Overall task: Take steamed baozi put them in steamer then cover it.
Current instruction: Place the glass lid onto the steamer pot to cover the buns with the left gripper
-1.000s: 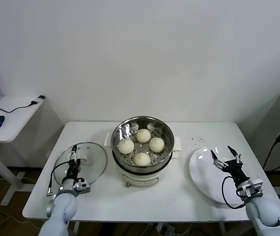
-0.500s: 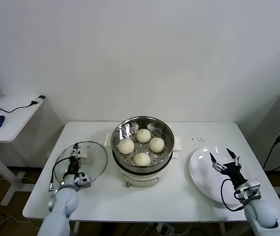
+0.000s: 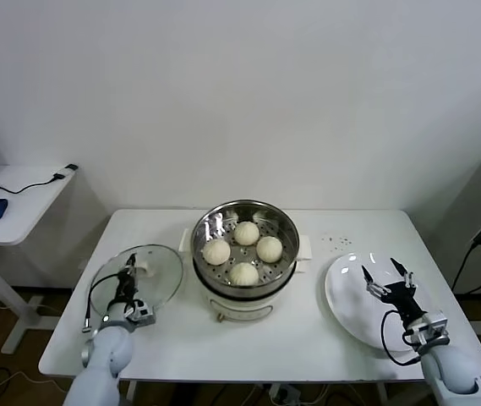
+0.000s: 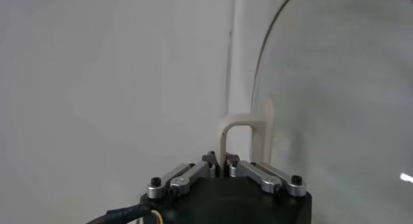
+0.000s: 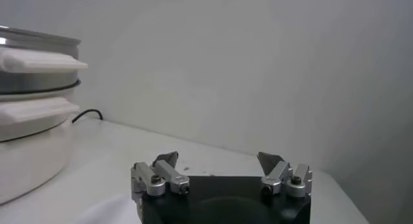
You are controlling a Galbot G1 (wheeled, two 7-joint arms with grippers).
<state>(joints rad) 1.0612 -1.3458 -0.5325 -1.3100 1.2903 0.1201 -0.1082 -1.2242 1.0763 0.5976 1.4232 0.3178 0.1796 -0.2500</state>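
Four cream-white baozi point(image 3: 243, 249) sit in the shiny steel steamer point(image 3: 207, 229) on its cream-white pot base at the table's middle. The glass cover point(image 3: 157, 275) is at the table's left, lying flat. My left gripper point(image 3: 127, 272) is shut on the cover's cream-white handle point(image 4: 243, 139); in the left wrist view point(image 4: 219, 162) the jaws pinch the handle's near post. My right gripper point(image 3: 385, 277) is open and empty over the white plate point(image 3: 346, 292); it also shows in the right wrist view point(image 5: 218, 161).
The steamer's side and handle point(image 5: 32, 102) show in the right wrist view. A side table point(image 3: 20, 194) with a cable and a blue mouse stands at the far left. Small dark specks point(image 3: 339, 243) lie on the table behind the plate.
My left gripper has closed in on the cover's handle. My right gripper has dipped slightly over the plate.
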